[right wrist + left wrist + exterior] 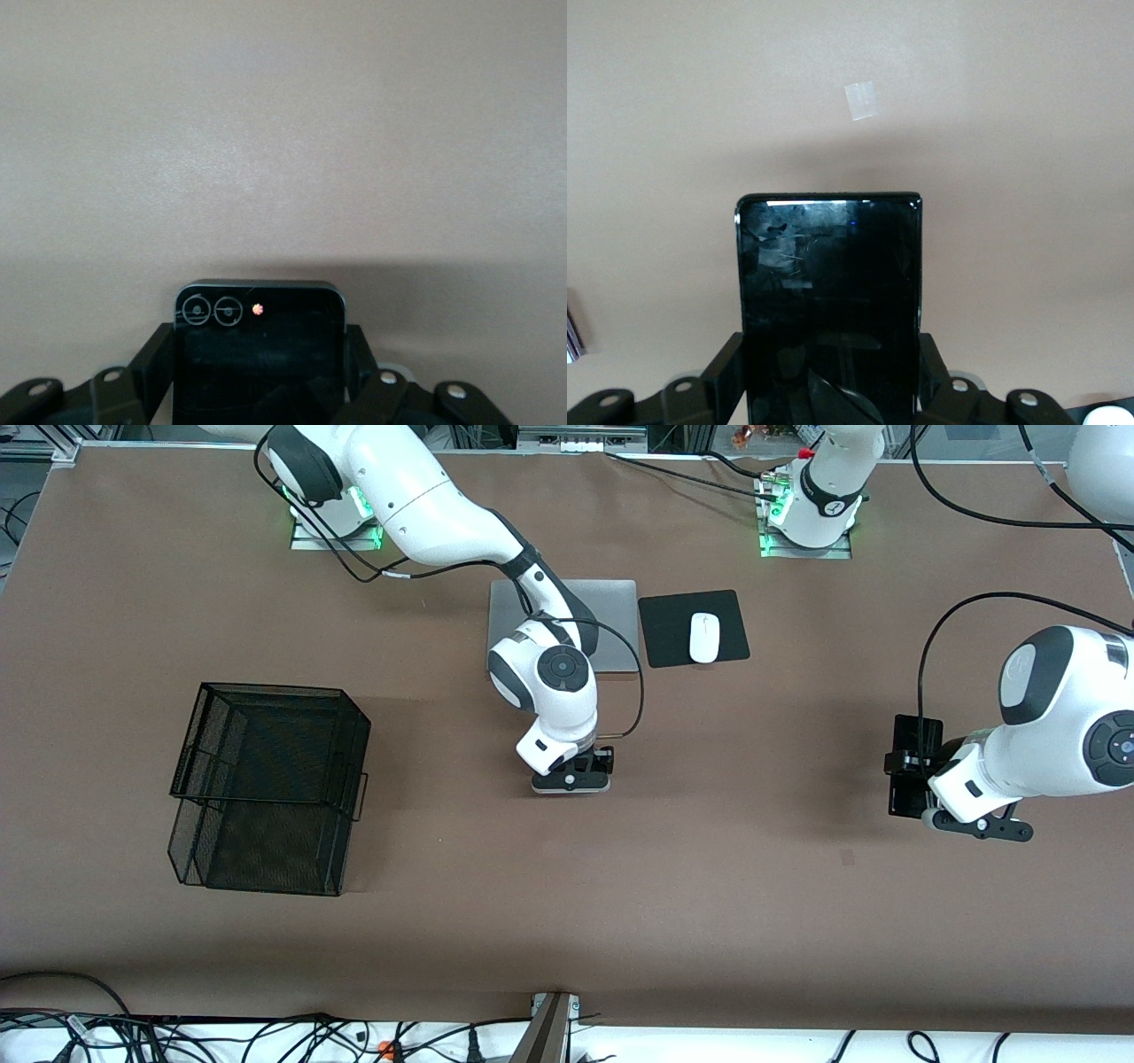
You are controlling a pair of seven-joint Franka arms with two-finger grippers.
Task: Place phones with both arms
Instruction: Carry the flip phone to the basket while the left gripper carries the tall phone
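Even, bright overhead light covers the brown table (567, 886), with soft shadows pooling under both arms and beside the mesh basket (266, 788). Both wrist views are softer and paler — the long black phone (829, 301) catches a streak of glare along its upper edge, its glass showing smudged reflections.

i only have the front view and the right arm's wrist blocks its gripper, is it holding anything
observer: not quite yet, the right gripper is closing on a small phone, with a finger on each side of it.
operator: which face shows
observer: the dark face with two camera rings and a small red dot is toward the wrist camera.
operator: and the left one
observer: the left gripper is shut on the long black phone, glossy screen toward its camera. A small pale tape square lies on the table past the phone's end.
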